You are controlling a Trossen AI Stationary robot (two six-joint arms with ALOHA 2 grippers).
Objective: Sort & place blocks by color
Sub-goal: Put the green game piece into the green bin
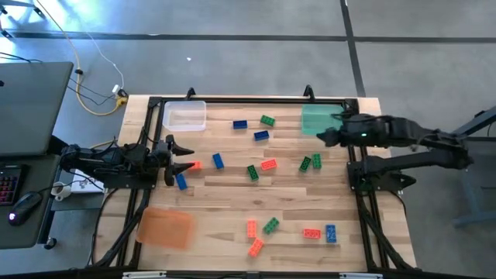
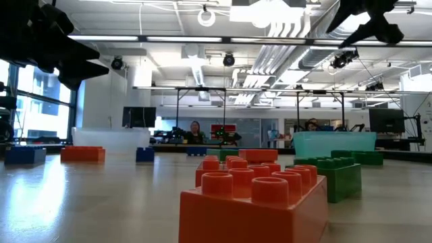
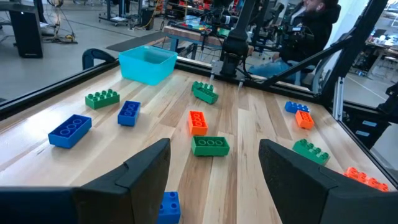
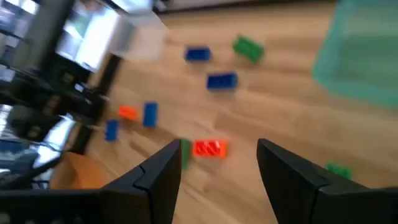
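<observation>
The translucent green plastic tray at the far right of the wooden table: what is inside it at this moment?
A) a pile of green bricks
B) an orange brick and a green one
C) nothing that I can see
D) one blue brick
C: seen from above, the translucent green plastic tray shows no brick inside, and the nearest small green studded bricks lie on the bare wood of the table outside it.

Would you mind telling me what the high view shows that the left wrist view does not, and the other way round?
Only the high view shows the clear tray, the orange tray and the laptop.

Only the left wrist view shows a person seated beyond the table.

Both show the open left gripper, the green tray and scattered blue, green and orange blocks.
</observation>
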